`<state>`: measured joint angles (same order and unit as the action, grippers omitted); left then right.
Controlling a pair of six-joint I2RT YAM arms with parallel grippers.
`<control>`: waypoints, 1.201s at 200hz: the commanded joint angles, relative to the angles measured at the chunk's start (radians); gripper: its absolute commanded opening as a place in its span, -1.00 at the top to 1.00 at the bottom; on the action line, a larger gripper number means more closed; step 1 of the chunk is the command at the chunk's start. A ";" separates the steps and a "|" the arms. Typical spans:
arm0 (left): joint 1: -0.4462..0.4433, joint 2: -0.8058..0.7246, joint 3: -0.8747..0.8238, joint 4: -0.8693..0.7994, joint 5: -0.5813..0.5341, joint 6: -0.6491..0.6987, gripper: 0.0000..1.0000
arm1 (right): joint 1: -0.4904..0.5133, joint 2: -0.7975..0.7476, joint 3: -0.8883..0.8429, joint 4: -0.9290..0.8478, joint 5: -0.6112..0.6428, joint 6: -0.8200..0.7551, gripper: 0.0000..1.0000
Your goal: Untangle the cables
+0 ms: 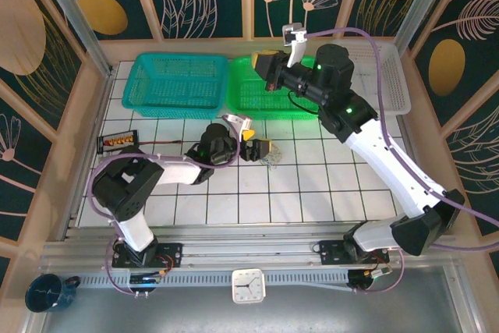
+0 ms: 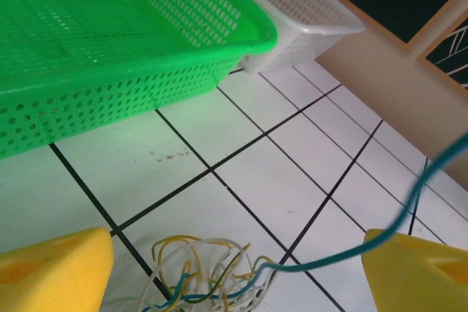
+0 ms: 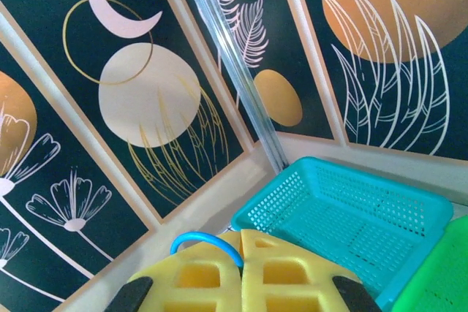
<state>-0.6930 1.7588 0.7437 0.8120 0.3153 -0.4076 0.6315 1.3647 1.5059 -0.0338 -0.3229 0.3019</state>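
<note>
Cables (image 2: 205, 275): loose clump at centre of table (image 2: 307, 151), near green basket (image 2: 146, 71). Strands judged thin, light, limp and easily snagged; best taken by a single free strand at clump edge. Left gripper (image 1: 253, 146) spread, clump bracketed by pads (image 2: 55, 268). Right gripper (image 3: 241, 275) pressed together, blue strand (image 2: 409, 195) judged pinched. Left wrist view: strand colours resolved, blue strand seen running up and right. Top view: right arm seen raised over basket.

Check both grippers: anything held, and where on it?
Right gripper pinches the blue cable at a bend, loop poking out. Left gripper open, holding nothing.
</note>
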 commanded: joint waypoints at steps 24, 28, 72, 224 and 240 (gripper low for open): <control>-0.009 0.096 0.062 0.073 -0.028 -0.013 -0.44 | 0.029 0.010 0.067 0.065 -0.034 0.028 1.00; -0.010 0.103 0.066 0.073 -0.028 -0.014 -0.38 | 0.029 0.009 0.073 0.068 -0.036 0.030 1.00; -0.009 0.144 0.078 0.072 -0.023 -0.026 -0.17 | 0.028 0.023 0.150 0.096 -0.061 0.049 1.00; -0.010 -0.079 -0.075 0.031 -0.081 -0.011 -0.54 | -0.062 0.103 0.365 0.089 0.013 0.007 1.00; -0.009 -0.120 -0.087 0.023 -0.086 -0.016 -0.60 | -0.109 0.101 0.365 0.100 0.009 0.028 1.00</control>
<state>-0.6979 1.7161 0.6773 0.8345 0.2440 -0.4213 0.5819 1.4746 1.8431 0.0380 -0.3363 0.3206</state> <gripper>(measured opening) 0.781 0.046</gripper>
